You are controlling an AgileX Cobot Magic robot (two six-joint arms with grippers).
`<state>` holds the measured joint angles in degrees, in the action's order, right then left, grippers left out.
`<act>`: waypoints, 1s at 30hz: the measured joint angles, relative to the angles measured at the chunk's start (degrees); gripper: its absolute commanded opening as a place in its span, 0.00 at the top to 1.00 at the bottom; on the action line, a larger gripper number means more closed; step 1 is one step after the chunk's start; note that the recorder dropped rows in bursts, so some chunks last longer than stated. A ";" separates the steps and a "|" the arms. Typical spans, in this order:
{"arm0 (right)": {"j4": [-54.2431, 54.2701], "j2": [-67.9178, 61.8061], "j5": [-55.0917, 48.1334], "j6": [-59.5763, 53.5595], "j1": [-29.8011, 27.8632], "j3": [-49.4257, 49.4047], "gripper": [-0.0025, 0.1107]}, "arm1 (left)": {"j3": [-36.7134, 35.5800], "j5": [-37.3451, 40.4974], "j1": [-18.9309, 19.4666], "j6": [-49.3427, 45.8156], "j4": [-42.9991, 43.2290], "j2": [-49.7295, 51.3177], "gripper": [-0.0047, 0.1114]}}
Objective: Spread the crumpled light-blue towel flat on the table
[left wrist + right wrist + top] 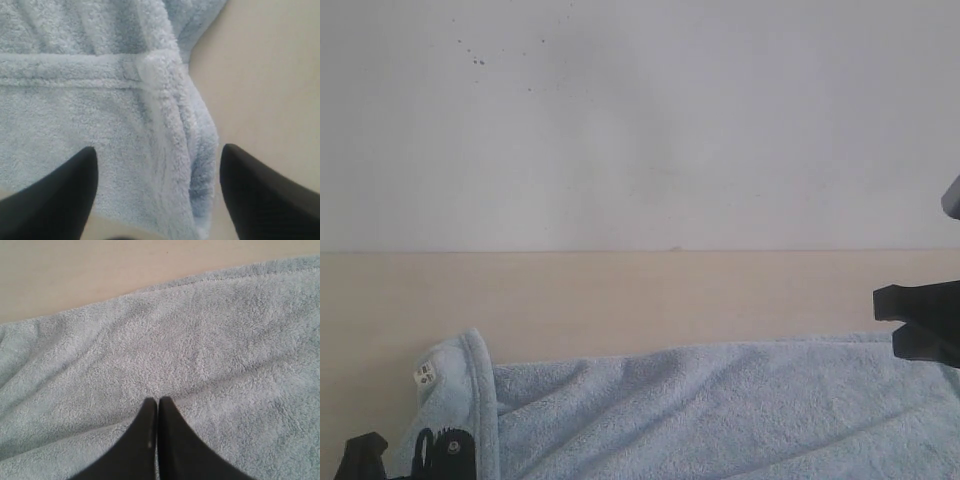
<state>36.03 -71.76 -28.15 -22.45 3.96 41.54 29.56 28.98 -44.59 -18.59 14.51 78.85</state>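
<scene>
The light-blue towel [720, 410] lies along the front of the beige table [620, 290], mostly spread with soft wrinkles. Its left corner [455, 385] is folded over and shows a small white tag [424, 375]. My left gripper [405, 458] is at that folded corner. In the left wrist view the left gripper [159, 149] is open wide, its black fingers [60, 195] either side of the doubled hem [165, 125] without pinching it. My right gripper [920, 315] hovers at the towel's right end. The right gripper [157, 401] is shut, tips together over the flat pile [200, 340], holding nothing.
A grey-white wall [640, 120] with a few dark specks stands behind the table. A bare strip of tabletop [770, 290] runs between the towel's far edge and the wall. Bare table [270, 75] also lies beside the folded corner.
</scene>
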 measured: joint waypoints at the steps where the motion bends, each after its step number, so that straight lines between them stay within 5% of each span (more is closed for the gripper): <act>1: 0.04 0.00 0.00 0.00 0.00 0.00 0.98 | 0.00 0.00 0.00 0.14 1.18 0.78 0.40; 7: 0.04 0.00 0.11 -0.40 0.00 0.00 0.98 | 0.00 -0.11 0.00 1.28 4.57 4.31 0.52; 14: 0.53 0.00 0.20 -0.40 0.00 0.00 0.98 | 0.00 -0.21 0.00 4.57 7.31 4.85 0.93; 24: 0.75 0.00 0.08 -0.40 0.00 0.00 0.98 | 0.00 -0.09 0.00 14.78 7.81 4.85 0.93; 30: 0.88 0.00 -0.15 -0.40 0.00 0.00 0.98 | 0.00 -4.08 0.00 46.09 16.10 4.85 0.93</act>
<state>36.91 -71.76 -28.29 -22.86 3.96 41.54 29.56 24.90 -44.59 27.51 30.60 83.70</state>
